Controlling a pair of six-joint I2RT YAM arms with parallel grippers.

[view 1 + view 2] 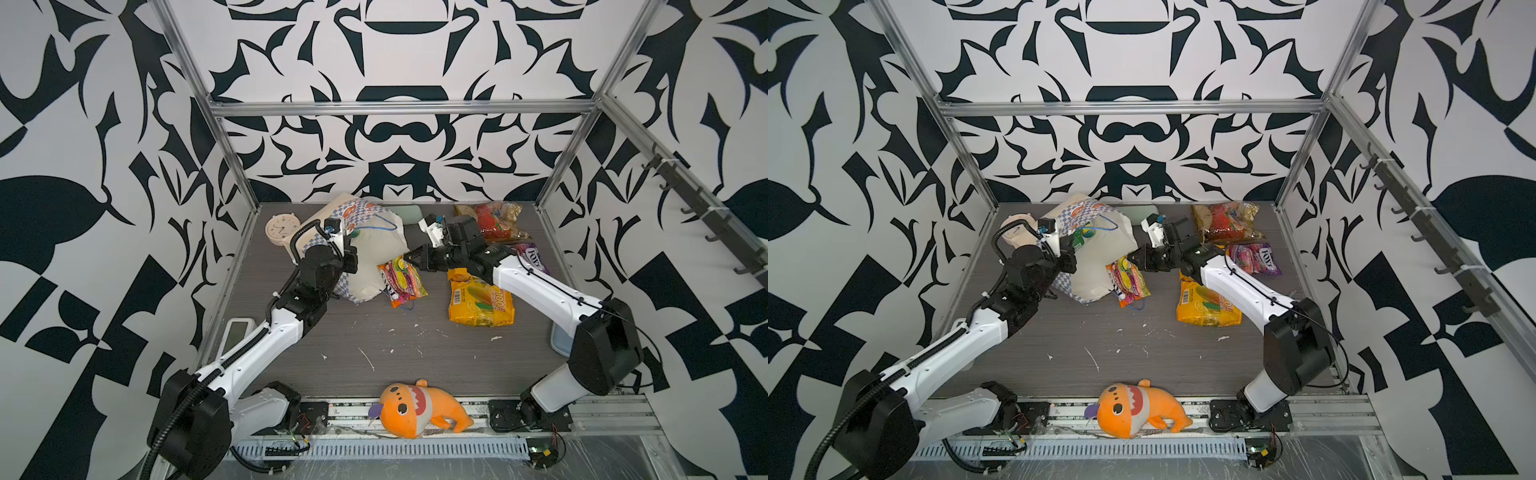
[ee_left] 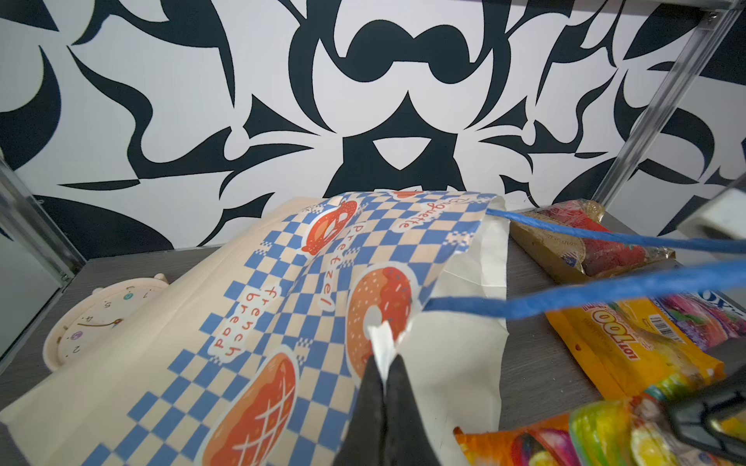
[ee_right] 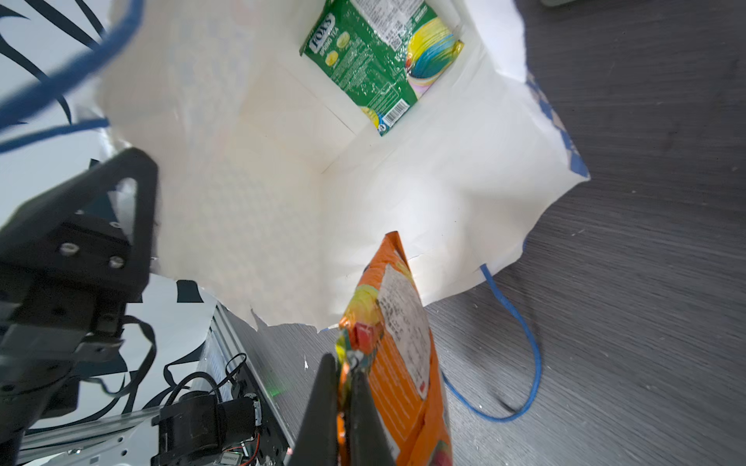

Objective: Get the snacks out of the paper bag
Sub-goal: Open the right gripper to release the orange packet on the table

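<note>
Inside bag (image 3: pixel 444 181), right wrist view: green packet (image 3: pixel 375 56); right gripper (image 3: pixel 343 361) tight on orange packet (image 3: pixel 403 343)

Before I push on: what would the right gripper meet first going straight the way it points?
The right gripper, shut on the orange packet, would probably meet the paper bag's white inner wall; depth unclear.

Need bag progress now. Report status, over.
Left gripper shut on paper bag rim. Right gripper shut on orange packet at bag mouth. Green packet inside bag. Nothing blocking.
</note>
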